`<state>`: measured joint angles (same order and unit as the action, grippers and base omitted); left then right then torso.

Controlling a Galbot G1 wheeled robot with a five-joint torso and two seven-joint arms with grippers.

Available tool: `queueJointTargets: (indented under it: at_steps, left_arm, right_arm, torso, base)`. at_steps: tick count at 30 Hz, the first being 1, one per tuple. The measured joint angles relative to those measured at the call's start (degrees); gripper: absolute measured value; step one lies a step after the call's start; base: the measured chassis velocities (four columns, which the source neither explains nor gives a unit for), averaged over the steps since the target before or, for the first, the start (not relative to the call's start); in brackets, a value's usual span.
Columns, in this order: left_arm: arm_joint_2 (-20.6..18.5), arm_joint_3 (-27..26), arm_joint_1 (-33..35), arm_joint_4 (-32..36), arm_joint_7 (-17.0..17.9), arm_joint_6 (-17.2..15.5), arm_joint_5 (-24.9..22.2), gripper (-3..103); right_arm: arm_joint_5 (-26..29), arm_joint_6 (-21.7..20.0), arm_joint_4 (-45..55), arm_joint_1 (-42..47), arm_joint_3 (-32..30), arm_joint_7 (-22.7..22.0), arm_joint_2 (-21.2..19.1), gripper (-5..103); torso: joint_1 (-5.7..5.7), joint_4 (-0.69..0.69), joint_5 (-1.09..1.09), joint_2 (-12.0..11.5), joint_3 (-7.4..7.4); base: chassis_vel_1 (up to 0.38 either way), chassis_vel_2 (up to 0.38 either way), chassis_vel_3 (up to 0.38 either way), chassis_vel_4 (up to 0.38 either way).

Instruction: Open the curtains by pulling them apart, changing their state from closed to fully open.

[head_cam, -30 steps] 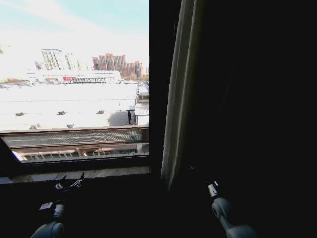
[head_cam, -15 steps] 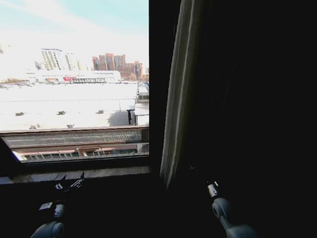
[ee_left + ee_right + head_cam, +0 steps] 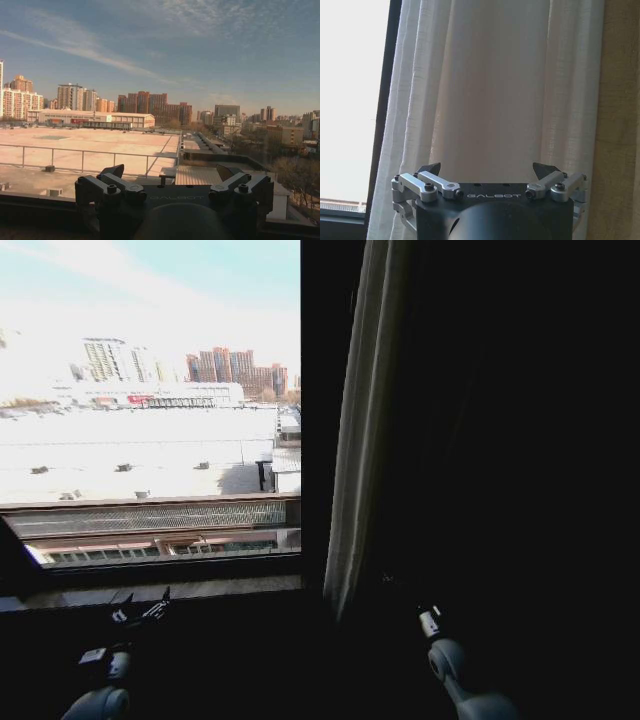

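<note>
**Ana:** Beside the dark window frame [image 3: 318,420], on its right, the curtains [image 3: 362,430] hang gathered into a thick pale column of folds. The glass to the left is bare, with rooftops and towers beyond.

**Ben:** So where are the arms?

**Ana:** Both low in the head view. The right gripper [image 3: 488,167] faces the bunched folds with its jaws spread wide, holding nothing. The left gripper [image 3: 173,172] points out through the bare pane, also spread wide and empty.

**Ben:** Which step is that?

**Ana:** I'd judge the pull nearly finished on this side. Any further move would call for closing on the fold's edge and drawing it farther right, clear of the frame.
</note>
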<state>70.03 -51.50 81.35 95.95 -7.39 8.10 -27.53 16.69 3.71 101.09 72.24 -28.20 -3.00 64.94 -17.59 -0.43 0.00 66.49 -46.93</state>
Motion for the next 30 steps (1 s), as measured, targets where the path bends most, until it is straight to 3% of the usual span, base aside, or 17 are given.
queueJointTargets:
  at_steps: [13, 30]
  left_arm:
    - [0.0, 0.0, 0.0, 0.0, 0.0, 0.0, 0.0, 100]
    - [0.0, 0.0, 0.0, 0.0, 0.0, 0.0, 0.0, 100]
  right_arm:
    - [0.0, 0.0, 0.0, 0.0, 0.0, 0.0, 0.0, 100]
    - [0.0, 0.0, 0.0, 0.0, 0.0, 0.0, 0.0, 100]
  torso:
    - [0.0, 0.01, 0.0, 0.0, 0.0]
    - [0.01, 0.0, 0.02, 0.0, 0.0]
  base:
    - [0.126, 0.106, -0.139, -0.107]
    - [0.303, 0.319, -0.304, -0.308]
